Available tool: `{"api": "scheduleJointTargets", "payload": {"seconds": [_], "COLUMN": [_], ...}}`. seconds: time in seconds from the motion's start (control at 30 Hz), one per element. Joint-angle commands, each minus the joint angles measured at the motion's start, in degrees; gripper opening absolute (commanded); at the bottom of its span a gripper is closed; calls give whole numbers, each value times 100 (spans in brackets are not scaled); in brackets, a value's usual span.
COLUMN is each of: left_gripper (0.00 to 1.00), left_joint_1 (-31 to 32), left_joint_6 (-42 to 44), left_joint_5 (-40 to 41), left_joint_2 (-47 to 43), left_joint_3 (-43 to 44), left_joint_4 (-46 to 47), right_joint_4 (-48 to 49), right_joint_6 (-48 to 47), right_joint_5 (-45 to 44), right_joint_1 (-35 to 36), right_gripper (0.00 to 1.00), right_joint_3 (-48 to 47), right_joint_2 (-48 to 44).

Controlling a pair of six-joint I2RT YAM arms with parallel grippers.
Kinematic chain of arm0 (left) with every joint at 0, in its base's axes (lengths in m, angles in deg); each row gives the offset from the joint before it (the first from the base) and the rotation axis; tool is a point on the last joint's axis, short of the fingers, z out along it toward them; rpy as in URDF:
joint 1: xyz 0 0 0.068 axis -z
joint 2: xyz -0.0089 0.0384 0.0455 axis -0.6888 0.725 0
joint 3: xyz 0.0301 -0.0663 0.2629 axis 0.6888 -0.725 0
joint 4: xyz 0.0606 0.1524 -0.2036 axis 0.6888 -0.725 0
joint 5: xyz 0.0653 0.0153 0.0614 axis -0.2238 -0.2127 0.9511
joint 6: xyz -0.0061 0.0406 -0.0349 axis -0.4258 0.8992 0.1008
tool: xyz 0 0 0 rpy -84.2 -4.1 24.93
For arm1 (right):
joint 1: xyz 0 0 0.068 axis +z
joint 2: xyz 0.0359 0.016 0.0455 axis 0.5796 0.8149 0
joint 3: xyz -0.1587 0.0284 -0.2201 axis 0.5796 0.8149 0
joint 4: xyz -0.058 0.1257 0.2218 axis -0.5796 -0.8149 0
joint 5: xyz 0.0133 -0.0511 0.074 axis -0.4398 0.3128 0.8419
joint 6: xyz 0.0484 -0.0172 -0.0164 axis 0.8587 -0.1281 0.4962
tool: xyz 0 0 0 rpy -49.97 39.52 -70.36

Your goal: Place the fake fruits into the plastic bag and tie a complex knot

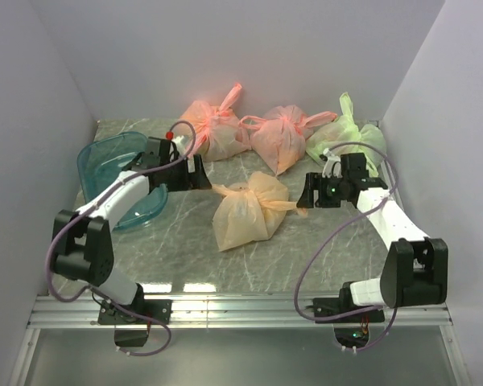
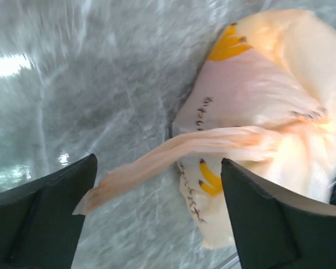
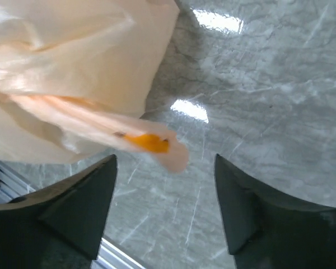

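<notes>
Left pincer (image 1: 203, 174) and right pincer (image 1: 307, 194) both agape, holding nothing.
Plastic bag (image 1: 245, 213) sits tied at frame centre between them; knotting looks about done. Next: back clear, check it holds.

Left arm (image 1: 119, 195) and right arm (image 1: 385, 213): white link shells, black joint housings, black base brackets. One lilac cable (image 1: 299, 281) runs along each arm. Left gripper (image 2: 157, 162) and right gripper (image 3: 165, 159): matte black wedge-shaped fingers. Green indicator lamp (image 1: 335, 190) on the right wrist
</notes>
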Motion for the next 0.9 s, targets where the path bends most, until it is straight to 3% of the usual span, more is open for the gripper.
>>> {"api": "scheduleJointTargets", "payload": {"seconds": [0.0,0.2,0.4,0.57,0.87], "left_gripper": [99,99,99,99,99], "left_joint_1": [13,-197,-699,-971,-989], "left_joint_6": [634,1488,2277,2245,1796], "left_joint_5": [36,246,290,246,308], "left_joint_2": [-730,-1459,-1188,-1311,-1329], "left_joint_3": [676,1362,2514,2024,1057], "left_joint_4": [-609,-1262,-1992,-1615,-1236], "right_joint_4": [-385,-824,-1335,-817,45], "right_joint_6": [-515,-779,-596,273,460], "right_joint_5": [-32,-163,-356,-839,-998], "right_joint_1": [3,-76,-182,11,407], "right_gripper": [80,88,93,93,94], "right_joint_3": [-649,-1335,-2188,-1732,-940], "right_joint_2": [-530,-1163,-813,-663,-847]}}
